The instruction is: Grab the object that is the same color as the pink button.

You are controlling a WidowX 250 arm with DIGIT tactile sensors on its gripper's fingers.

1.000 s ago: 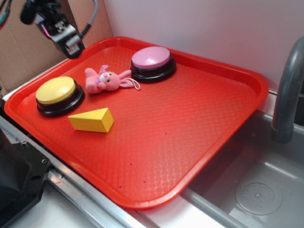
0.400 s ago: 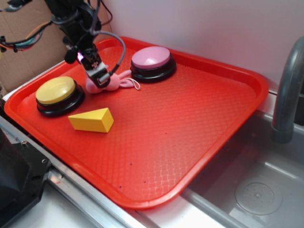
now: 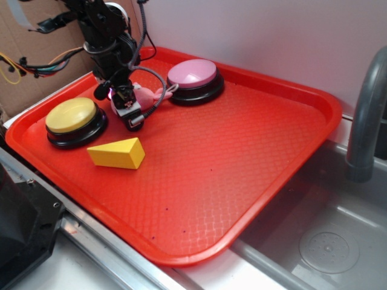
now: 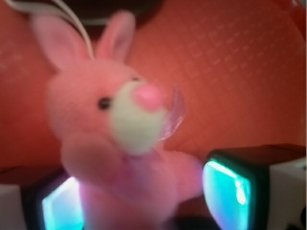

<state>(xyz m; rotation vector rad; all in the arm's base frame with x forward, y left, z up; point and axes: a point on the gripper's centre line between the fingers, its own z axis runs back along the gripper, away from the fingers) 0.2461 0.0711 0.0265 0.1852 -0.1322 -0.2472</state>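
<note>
The pink plush bunny lies on the red tray, just left of the pink button. In the exterior view my gripper has come down over the bunny, so only a bit of pink fur and an ear show. The wrist view has my gripper open, with the bunny's body between the two glowing fingers. No gap shows between the bunny's arm and the right finger. The bunny's head and ears point away from the gripper.
A yellow-topped button sits left of the gripper, and a yellow wedge block lies in front of it. A grey faucet and a steel sink are to the right. Cardboard stands behind the arm.
The arm has come down from above the tray's back-left corner onto the bunny. Its fingers now stand on either side of the bunny, which is mostly covered.
</note>
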